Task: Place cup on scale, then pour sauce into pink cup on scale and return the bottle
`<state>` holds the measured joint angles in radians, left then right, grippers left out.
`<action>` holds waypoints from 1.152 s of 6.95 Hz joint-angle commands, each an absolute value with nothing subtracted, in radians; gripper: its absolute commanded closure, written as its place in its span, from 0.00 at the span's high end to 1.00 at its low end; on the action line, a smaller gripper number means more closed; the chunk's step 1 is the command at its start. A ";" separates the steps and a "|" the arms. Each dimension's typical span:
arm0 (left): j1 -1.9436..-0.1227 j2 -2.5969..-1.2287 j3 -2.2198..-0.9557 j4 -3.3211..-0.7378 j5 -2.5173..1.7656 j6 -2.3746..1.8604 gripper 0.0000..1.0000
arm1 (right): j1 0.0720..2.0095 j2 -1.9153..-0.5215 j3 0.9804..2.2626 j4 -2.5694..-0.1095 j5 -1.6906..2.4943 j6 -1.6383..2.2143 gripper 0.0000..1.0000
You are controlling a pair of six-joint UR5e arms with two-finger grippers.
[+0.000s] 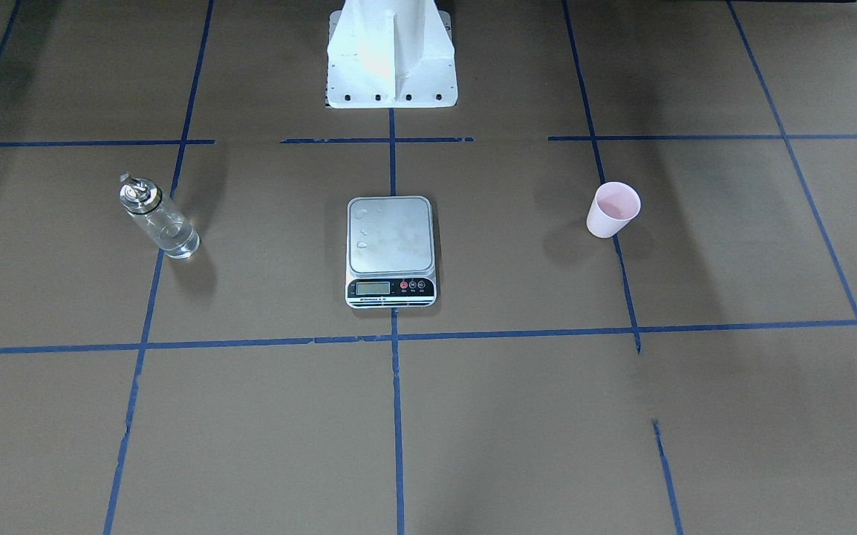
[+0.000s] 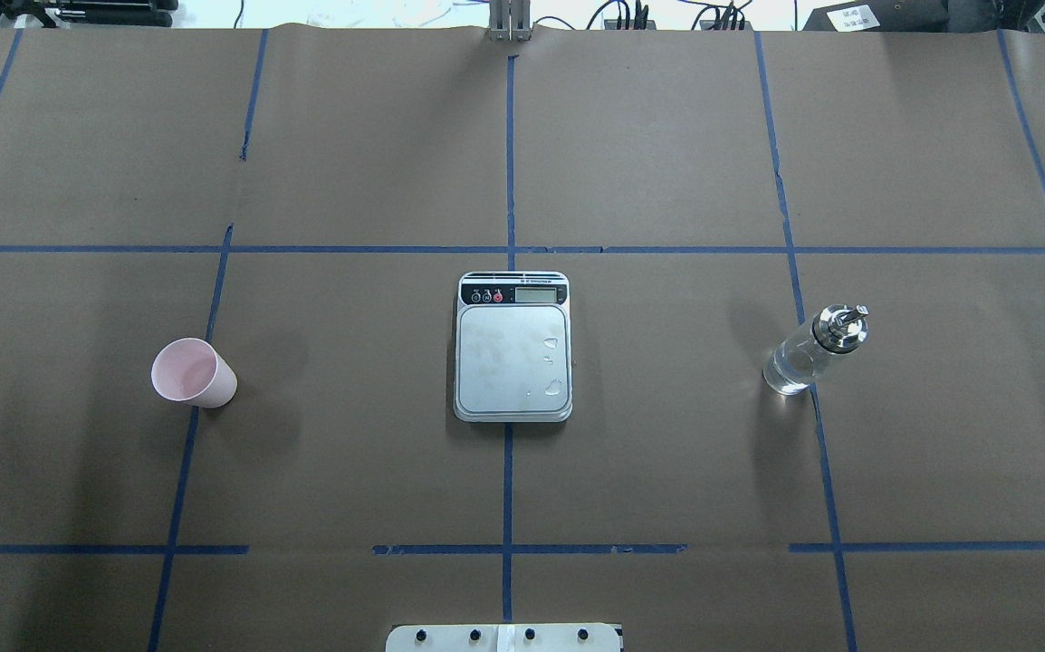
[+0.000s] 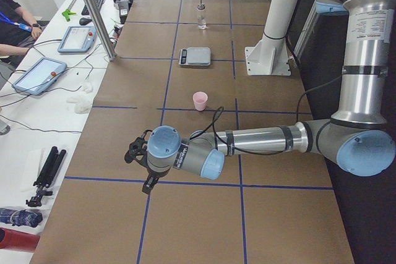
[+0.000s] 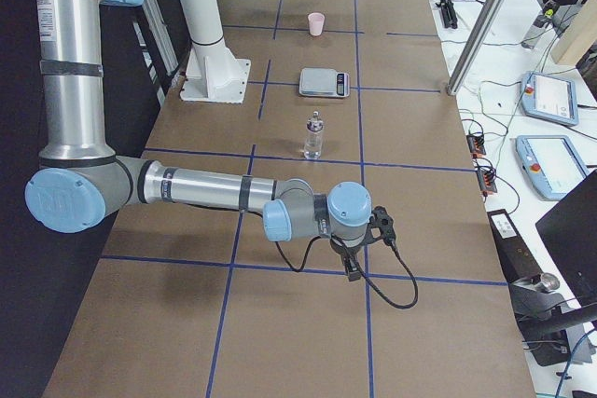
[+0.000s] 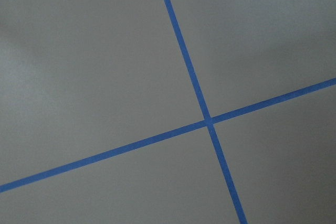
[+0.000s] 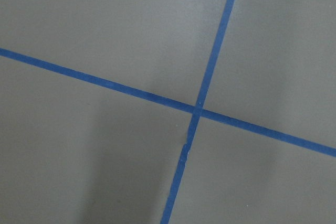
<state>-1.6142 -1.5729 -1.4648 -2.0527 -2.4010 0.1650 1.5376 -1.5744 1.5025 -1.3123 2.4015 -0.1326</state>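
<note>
The pale pink cup (image 2: 192, 372) stands upright on the brown table, left of the scale (image 2: 512, 362), which sits in the middle with a few clear drops on its bare platform. Right of the scale stands the glass bottle (image 2: 810, 353) with its metal spout, clear sauce inside. In the front-facing view the cup (image 1: 613, 209) is on the right and the bottle (image 1: 159, 221) on the left of the scale (image 1: 390, 235). My left gripper (image 3: 137, 164) and right gripper (image 4: 373, 244) hover far out at opposite table ends; I cannot tell whether either is open. Both wrist views show only taped paper.
Blue tape lines (image 2: 508, 453) divide the table into squares. The white robot pedestal (image 1: 390, 52) stands behind the scale. Benches beside the table carry tablets (image 3: 37, 73) and cables, with a metal post (image 3: 93, 10) and a seated person (image 3: 12, 23) nearby.
</note>
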 commanded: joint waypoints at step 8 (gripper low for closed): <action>-1.253 -1.537 -1.645 -2.672 -2.435 -0.513 1.00 | 1.514 -1.583 1.496 -1.045 2.464 0.138 1.00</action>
